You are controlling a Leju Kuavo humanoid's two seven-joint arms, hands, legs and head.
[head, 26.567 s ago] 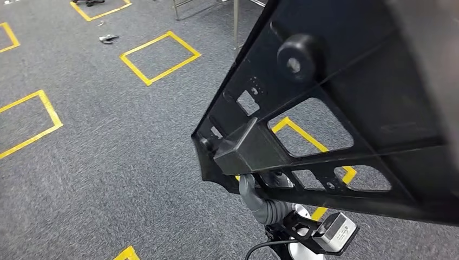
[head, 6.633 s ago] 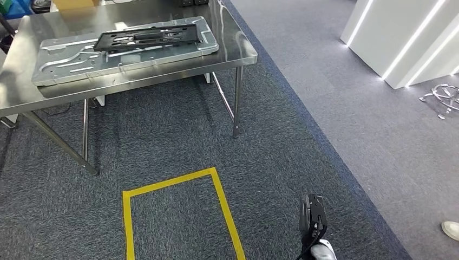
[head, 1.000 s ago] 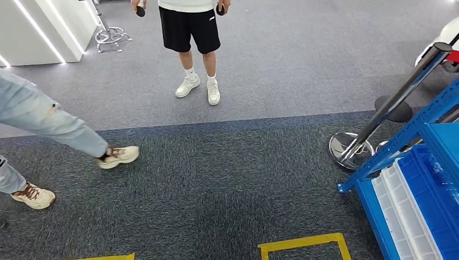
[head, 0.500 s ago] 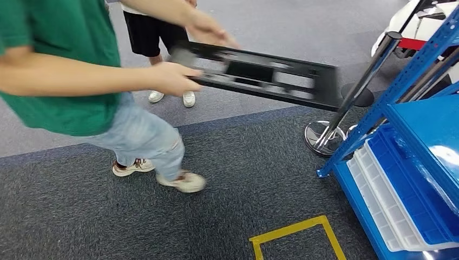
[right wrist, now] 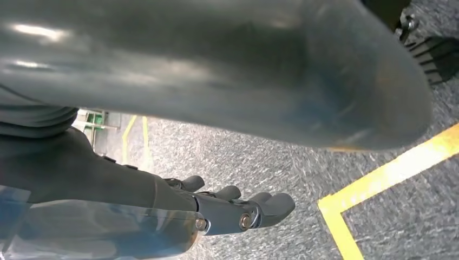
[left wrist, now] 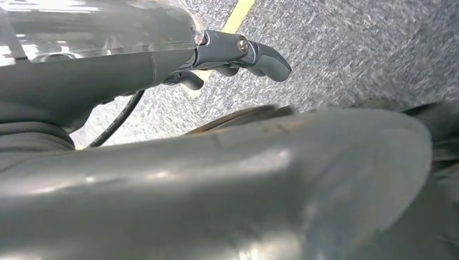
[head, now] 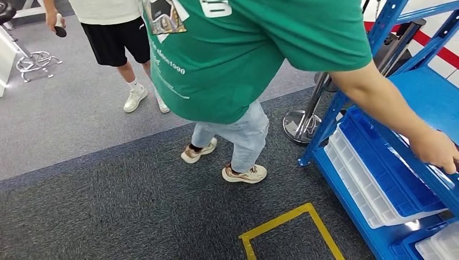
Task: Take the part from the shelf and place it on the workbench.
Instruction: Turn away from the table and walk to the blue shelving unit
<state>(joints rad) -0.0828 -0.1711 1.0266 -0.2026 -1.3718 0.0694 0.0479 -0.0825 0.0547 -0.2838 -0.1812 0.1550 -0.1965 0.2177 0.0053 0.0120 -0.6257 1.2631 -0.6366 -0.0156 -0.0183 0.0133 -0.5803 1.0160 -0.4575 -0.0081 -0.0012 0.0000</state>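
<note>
A blue metal shelf [head: 414, 81] stands at the right of the head view. A person in a green shirt [head: 243, 54] stands close in front of me with one arm stretched out, their hand [head: 435, 149] resting on the shelf's edge. My left hand [left wrist: 238, 54] hangs beside my body over the grey carpet, fingers loosely apart and holding nothing. My right hand [right wrist: 233, 208] hangs the same way, empty, above carpet with a yellow tape line [right wrist: 389, 173].
Blue bins [head: 389, 179] and a white tray [head: 354, 187] fill the lower shelf level. A chrome post base [head: 300, 125] stands behind the shelf leg. A second person in black shorts [head: 116, 32] stands farther back. A yellow tape square [head: 287, 225] marks the carpet.
The head view has swung further toward the shelf. The person in green, who carried a black frame part half a second ago, has stepped up to the shelf and reaches onto it.
</note>
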